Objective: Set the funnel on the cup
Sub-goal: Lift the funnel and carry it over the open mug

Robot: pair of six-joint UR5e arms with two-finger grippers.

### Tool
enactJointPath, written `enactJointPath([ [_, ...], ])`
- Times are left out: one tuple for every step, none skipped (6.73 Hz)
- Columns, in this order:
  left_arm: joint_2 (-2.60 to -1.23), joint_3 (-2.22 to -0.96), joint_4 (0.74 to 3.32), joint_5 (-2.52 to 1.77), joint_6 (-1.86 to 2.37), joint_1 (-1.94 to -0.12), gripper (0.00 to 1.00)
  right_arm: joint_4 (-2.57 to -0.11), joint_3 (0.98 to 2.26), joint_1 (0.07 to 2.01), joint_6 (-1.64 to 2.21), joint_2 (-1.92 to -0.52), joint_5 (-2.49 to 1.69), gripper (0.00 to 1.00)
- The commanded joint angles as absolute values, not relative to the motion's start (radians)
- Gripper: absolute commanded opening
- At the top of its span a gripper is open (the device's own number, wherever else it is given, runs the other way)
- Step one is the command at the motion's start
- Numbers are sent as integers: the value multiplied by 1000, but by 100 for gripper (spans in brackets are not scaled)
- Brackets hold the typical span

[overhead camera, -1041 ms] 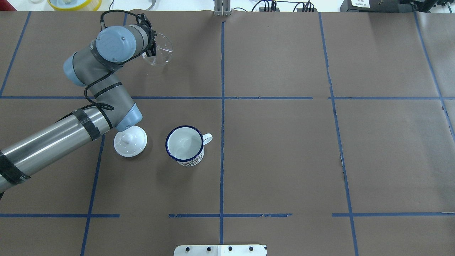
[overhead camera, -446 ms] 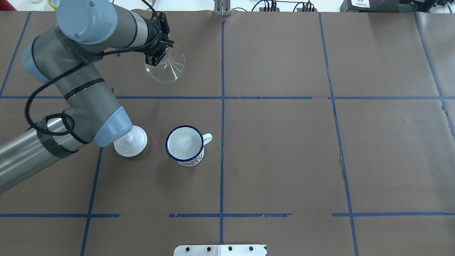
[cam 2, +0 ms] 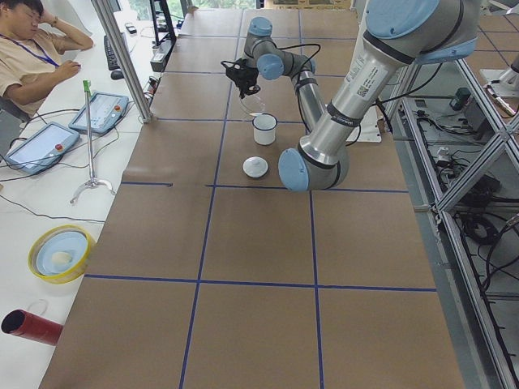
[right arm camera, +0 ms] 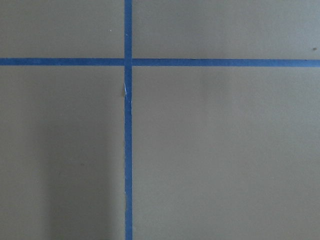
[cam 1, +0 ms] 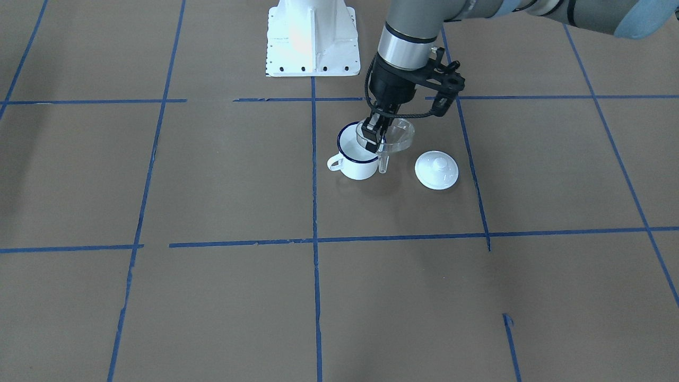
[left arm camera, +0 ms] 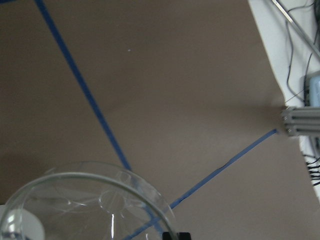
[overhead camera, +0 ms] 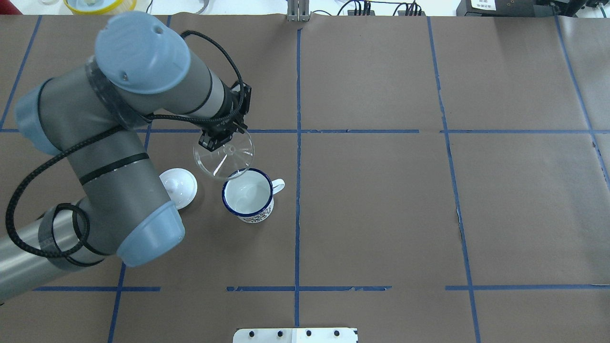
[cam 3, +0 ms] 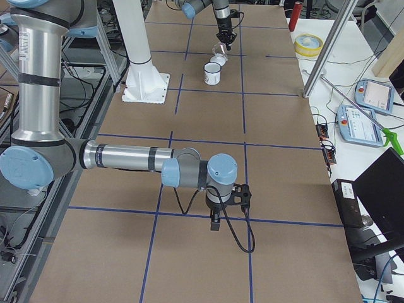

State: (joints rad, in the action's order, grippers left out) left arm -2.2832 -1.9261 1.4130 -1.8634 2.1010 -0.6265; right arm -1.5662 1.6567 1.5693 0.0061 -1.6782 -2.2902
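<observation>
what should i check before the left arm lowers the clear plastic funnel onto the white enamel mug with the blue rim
1. Grip: left gripper shut on the rim of the clear funnel: ok.
2. Spout points down: ok.
3. Funnel centred over the white blue-rimmed mug: not ok, it sits offset toward the white knobbed lid.
4. Mug upright, empty: ok.
5. Lid apart from mug: ok.

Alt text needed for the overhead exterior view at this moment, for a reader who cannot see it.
The left gripper holds a clear funnel by its rim, its edge overlapping the blue rim of the white cup on the brown table. A white knobbed lid lies beside the cup, partly hidden by the arm.
</observation>
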Motion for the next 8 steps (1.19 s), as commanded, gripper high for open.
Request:
enactJointPath([
  [-2312, -1941, 1333, -1951, 1920, -580, 0, -1566, 1657, 1569, 6, -1678, -2290, 100],
  [-2319, -1927, 1306, -1991, 1796, -581, 0, -1566, 1657, 1569, 6, -1678, -2290, 100],
  [-2324, -1918, 1287, -2008, 1726, -581, 0, -1566, 1657, 1569, 6, -1678, -2290, 100],
  [-2362, -1855, 1287, -2009, 1685, -581, 0, -1566, 1657, 1569, 6, -1678, -2290, 100],
  [-2381, -1806, 1287, -2031, 1633, -581, 0, -1566, 1657, 1569, 6, -1678, -2290, 100],
  [-2382, -1784, 1289, -2061, 1593, -583, 0, -1566, 1657, 1569, 6, -1678, -2290, 100],
  [-2385, -1754, 1293, -2062, 1589, -581, 0, -1566, 1657, 1569, 6, -1678, -2290, 100],
  [-2385, -1735, 1296, -2063, 1562, -581, 0, -1566, 1657, 1569, 6, -1678, -2290, 100],
])
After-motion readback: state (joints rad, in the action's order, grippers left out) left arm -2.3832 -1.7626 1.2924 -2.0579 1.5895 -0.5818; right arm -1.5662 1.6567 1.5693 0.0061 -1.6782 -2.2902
